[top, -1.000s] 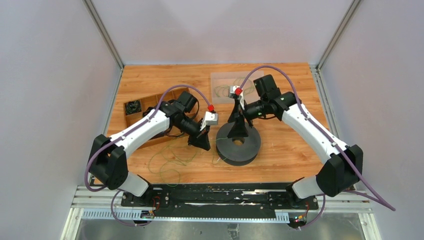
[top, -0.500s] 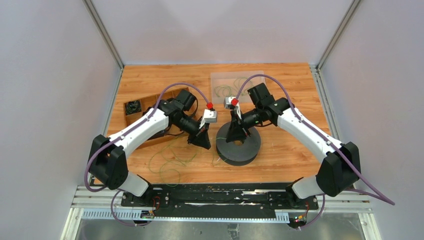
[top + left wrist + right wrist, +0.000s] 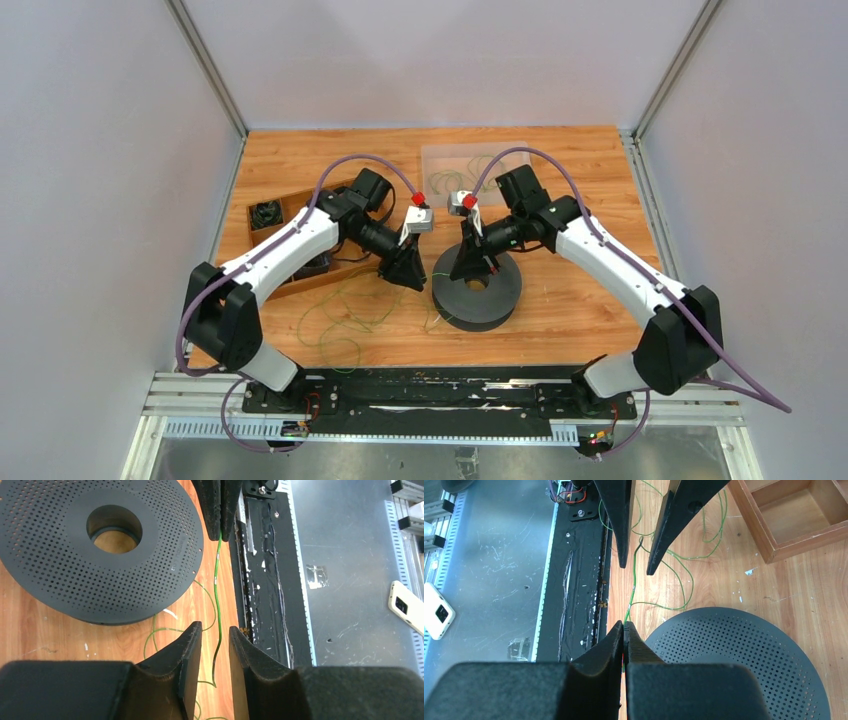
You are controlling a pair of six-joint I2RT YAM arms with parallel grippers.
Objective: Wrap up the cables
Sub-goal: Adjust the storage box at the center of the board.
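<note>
At 9 o'clock of the spool [image 3: 492, 300], right pincer [image 3: 624, 626] now clamps the green cable [image 3: 216, 575]. Left pincer [image 3: 215, 630] is newly parted, narrow, with the cable free between its jaws. Handover looks done; slack loops lie at 8 o'clock.

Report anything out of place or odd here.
The green cable sprawls in loose, uncoiled loops on the wooden table beside the black spool. A small white device lies off it, on the grey metal surface. Nothing looks damaged.

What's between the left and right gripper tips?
A span of green cable, pinched by the right gripper, passing through the open left gripper. Both wrist views show it.
</note>
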